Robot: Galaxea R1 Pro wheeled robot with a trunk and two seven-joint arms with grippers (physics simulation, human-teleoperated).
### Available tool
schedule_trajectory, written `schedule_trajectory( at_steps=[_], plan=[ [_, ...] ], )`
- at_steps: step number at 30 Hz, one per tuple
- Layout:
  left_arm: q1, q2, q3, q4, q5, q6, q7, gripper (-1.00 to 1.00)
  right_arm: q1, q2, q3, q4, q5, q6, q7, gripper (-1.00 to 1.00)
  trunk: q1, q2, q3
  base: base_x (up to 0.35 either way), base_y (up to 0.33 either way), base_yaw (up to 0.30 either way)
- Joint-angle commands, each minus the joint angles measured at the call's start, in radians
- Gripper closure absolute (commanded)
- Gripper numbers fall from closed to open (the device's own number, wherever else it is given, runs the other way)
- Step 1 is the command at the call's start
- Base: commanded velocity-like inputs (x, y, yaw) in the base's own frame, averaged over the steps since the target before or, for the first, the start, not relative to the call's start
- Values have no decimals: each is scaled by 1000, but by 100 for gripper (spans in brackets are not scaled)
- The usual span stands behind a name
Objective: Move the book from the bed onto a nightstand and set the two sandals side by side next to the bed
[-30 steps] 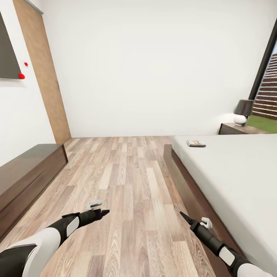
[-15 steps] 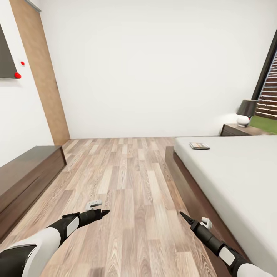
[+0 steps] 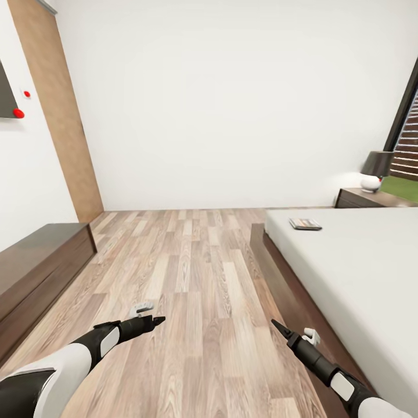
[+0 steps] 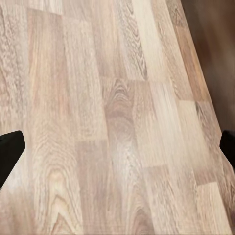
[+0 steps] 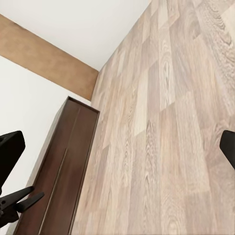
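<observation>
While the book lies flat on the bed near its far corner, short of the nightstand and lamp, my left gripper and right gripper hang low over the floor, fingers spread wide, holding nothing. I judge I should roll along the bed's edge, then raise my right arm above the mattress before reaching.

Pretty bright and even all over, we get flat simulator light with barely any shadows. The lamp throws a soft glow on the white wall, and daylight shows at the window. Wide-angle stretch bends the head view's edges. Both wrist views look a bit soft on the floor.
</observation>
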Motion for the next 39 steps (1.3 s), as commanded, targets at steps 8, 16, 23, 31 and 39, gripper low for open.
schedule_trajectory(
  at_steps=[8, 16, 23, 31, 39],
  plan=[
    [0, 0, 7, -1, 5, 10, -4, -100, -1, 0, -2, 0, -1, 6, 3, -100, 0, 0, -1, 187, 0, 0],
    [0, 0, 8, -1, 5, 10, -4, -100, -1, 0, -2, 0, 0, 6, 3, -100, 0, 0, -1, 187, 0, 0],
    [0, 0, 8, -1, 5, 10, -4, -100, -1, 0, -2, 0, 0, 6, 3, -100, 0, 0, -1, 187, 0, 0],
    [0, 0, 8, -1, 5, 10, -4, -100, -1, 0, -2, 0, 0, 6, 3, -100, 0, 0, -1, 187, 0, 0],
    [0, 0, 8, -1, 5, 10, -4, -100, -1, 0, -2, 0, -1, 6, 3, -100, 0, 0, -1, 187, 0, 0]
  ],
)
